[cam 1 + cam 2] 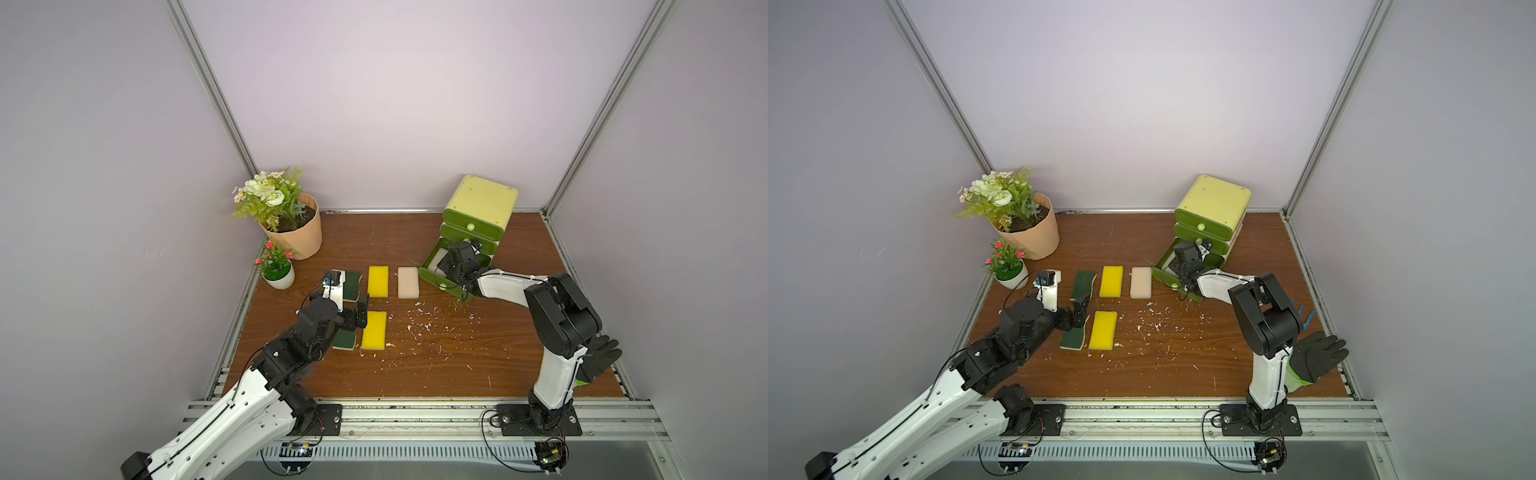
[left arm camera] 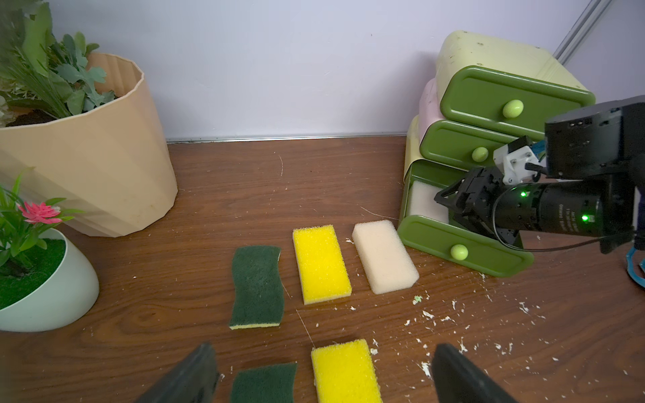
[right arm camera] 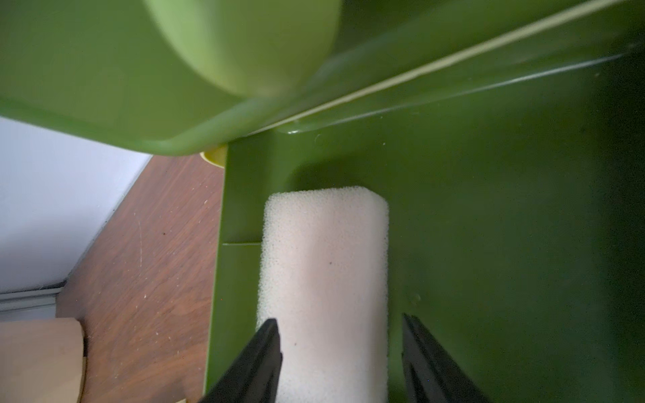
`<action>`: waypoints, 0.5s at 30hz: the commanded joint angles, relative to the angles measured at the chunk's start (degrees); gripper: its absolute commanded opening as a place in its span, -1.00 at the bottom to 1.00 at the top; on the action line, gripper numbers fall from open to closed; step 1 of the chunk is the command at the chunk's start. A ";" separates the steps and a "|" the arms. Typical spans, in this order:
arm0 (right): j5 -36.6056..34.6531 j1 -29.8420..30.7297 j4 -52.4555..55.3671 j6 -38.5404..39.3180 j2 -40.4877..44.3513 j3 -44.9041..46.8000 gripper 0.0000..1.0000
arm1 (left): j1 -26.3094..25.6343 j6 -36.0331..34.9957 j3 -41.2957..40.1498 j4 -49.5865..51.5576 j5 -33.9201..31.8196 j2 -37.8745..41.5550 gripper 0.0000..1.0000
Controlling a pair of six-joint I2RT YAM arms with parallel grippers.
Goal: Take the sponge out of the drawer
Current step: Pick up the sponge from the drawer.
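In a top view the white sponge [image 1: 436, 261] is almost wholly covered by the right arm's wrist, and only a pale sliver is seen inside the pulled-out bottom drawer [image 1: 428, 276]. In the right wrist view just the tips of the right jaws are shown, and the sponge's [image 3: 324, 279] near end is cut off by the frame edge. The middle drawer's knob [image 3: 244, 45] is blurred beyond it, and the far side of the drawer floor [image 3: 506, 226] is lost in shadow. The right jaws are held partly open astride the sponge. One tip is seen over the sponge's edge and the other just clear of it, so nothing is clamped. The sponge is laid flat on the drawer floor against a side wall, running lengthwise away from the jaws. It is seen as a pale, finely pored block with rounded corners and a few dark specks. The left jaws are spread wide and empty above the counter [image 2: 349, 174]. Only their tips are seen, with a green scouring pad [image 2: 263, 383] and a yellow sponge [image 2: 345, 373], both cut off, between them.
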State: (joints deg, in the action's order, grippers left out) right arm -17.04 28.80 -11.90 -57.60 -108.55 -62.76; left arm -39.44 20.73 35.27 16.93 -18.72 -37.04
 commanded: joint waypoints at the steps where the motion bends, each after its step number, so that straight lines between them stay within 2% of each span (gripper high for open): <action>1: 0.49 0.16 2.29 -1.36 -1.01 -3.44 0.17 | 0.42 -0.91 -0.55 -0.30 -0.26 0.22 0.97; 6: 0.68 0.21 4.81 -2.16 -2.82 -5.69 0.17 | 0.44 -0.92 -0.63 -0.32 -0.09 0.33 0.97; 10: 0.38 0.22 6.53 -2.10 -3.80 -6.93 0.08 | 0.46 -0.89 -0.64 -0.32 0.00 0.39 0.97; 12: 0.43 0.19 6.61 -1.90 -3.97 -6.98 -0.08 | 0.43 -0.87 -0.63 -0.33 0.00 0.44 0.97; 15: 0.46 0.20 6.24 -1.73 -3.80 -6.62 -0.42 | 0.42 -0.88 -0.64 -0.32 0.00 0.42 0.97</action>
State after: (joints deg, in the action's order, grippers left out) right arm -16.32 29.08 -6.59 -59.20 -111.96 -68.29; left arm -39.44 20.73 35.24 16.93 -18.68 -37.01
